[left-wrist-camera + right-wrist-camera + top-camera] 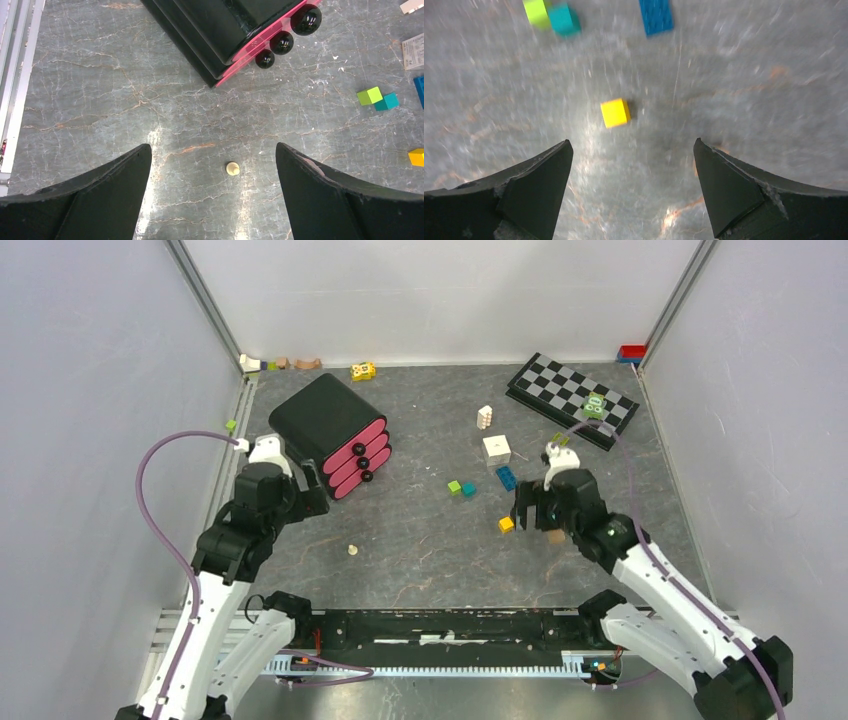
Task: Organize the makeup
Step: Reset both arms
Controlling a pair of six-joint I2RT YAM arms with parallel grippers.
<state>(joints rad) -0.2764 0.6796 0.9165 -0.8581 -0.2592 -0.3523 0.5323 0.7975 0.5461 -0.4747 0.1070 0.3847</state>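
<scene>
Two grippers, both spread wide, nothing held. Left gripper (212, 146) hangs above the table (90, 100). A small cream round piece (232, 168), likely a chess pawn, lies between its fingers, slightly off centre. Black drawer unit (220, 20) stands just beyond, drawers apparently closed. Centre first, descend straight, close gently: a low piece may skid. Right gripper (632, 141) hovers by a yellow block (615, 112), not makeup.

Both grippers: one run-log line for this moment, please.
left gripper: open, empty, near small cream round piece | right gripper: open, empty, near yellow block | black drawer unit: drawers shut
</scene>
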